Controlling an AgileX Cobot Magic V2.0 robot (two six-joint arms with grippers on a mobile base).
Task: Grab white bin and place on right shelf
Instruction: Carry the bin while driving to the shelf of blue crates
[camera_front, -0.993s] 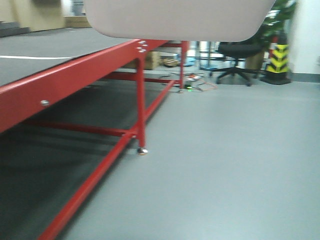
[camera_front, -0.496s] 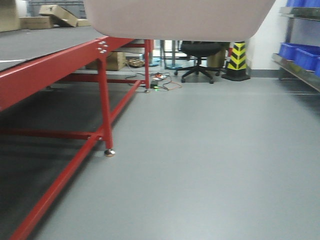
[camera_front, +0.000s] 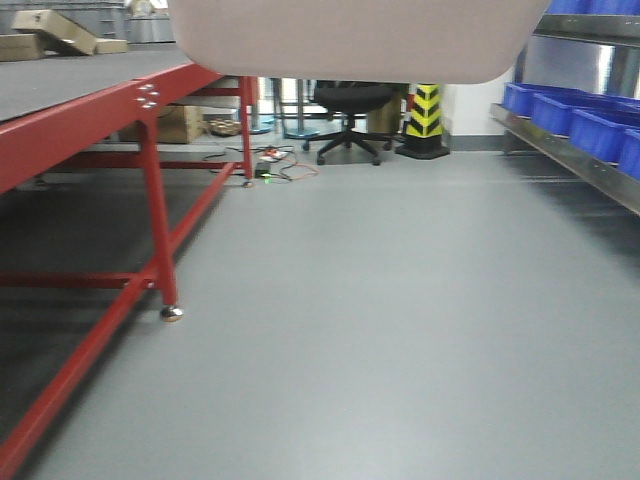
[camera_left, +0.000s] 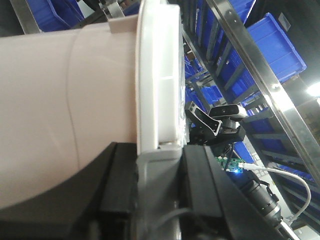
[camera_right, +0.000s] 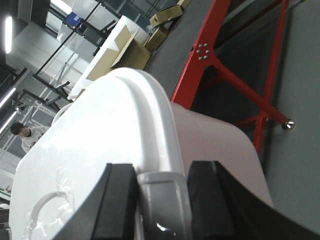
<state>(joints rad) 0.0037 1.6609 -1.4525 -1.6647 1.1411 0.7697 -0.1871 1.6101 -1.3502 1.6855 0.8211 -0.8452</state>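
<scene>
White bin (camera_front: 350, 35) hangs off the floor, rim pinched by left end effector (camera_left: 159, 185) and right end effector (camera_right: 162, 200), right shelf (camera_front: 590, 172) standing to its right.

**Surroundings on my feeds**

I see a red-framed table (camera_front: 90, 122) on the left, with cardboard boxes (camera_front: 50, 25) at its far end. Far back stand 1 black office chair (camera_front: 345, 100) and a yellow-black striped post (camera_front: 427, 105). Cables (camera_front: 285, 165) lie on the grey floor (camera_front: 400, 330). Blue bins (camera_front: 565, 115) line the right.
</scene>
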